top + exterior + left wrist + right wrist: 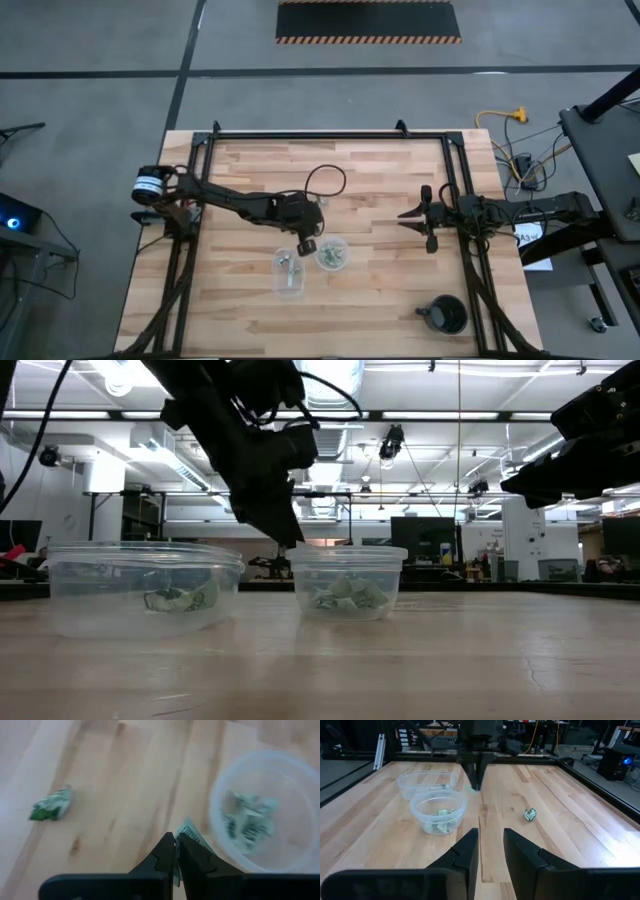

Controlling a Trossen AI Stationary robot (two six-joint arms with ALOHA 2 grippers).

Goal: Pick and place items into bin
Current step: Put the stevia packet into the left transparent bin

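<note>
We see two clear plastic tubs, one round and one rectangular, side by side on the pale planked wooden worktop [380, 200], crumpled green-and-silver pieces [348, 596] inside each. A black round mug [446, 315] stands well apart. Our left tool [176, 851] is clamped on one small piece [190, 832] just beside a tub; another crumpled piece [530, 814] lies loose. Our right tool [491, 851] waits, fingers apart.

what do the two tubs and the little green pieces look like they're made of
Tubs: likely thin clear plastic; contents and table show through, rims glossy.
Green pieces: probably crinkled printed wrapper, foil or paper; creased and folded, exact material unclear.
</note>
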